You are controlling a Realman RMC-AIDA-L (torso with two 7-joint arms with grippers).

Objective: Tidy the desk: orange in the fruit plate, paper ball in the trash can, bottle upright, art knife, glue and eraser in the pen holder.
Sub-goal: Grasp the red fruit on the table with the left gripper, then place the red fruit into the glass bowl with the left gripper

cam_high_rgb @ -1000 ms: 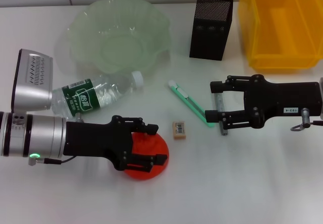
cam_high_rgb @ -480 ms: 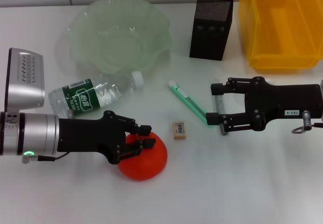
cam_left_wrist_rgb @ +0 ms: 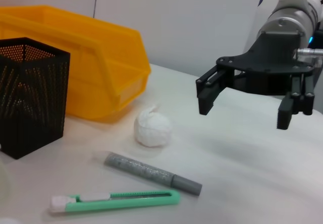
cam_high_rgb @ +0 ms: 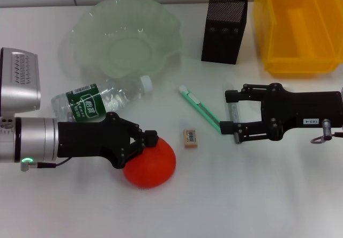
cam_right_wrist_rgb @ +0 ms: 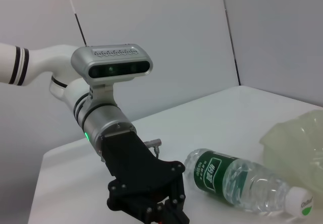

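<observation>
The left gripper [cam_high_rgb: 146, 141], fingers drawn together, pinches the upper-left edge of the orange [cam_high_rgb: 153, 164] on the desk [cam_high_rgb: 257, 195], while beyond, the right gripper [cam_high_rgb: 231, 112] spreads its jaws over the glue [cam_left_wrist_rgb: 151, 172].

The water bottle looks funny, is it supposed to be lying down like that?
No. The bottle lies tipped on its side on the desk, just in front of the fruit plate, cap pointing toward the pen holder. It should stand upright. Nothing has spilled; the cap is on.
</observation>
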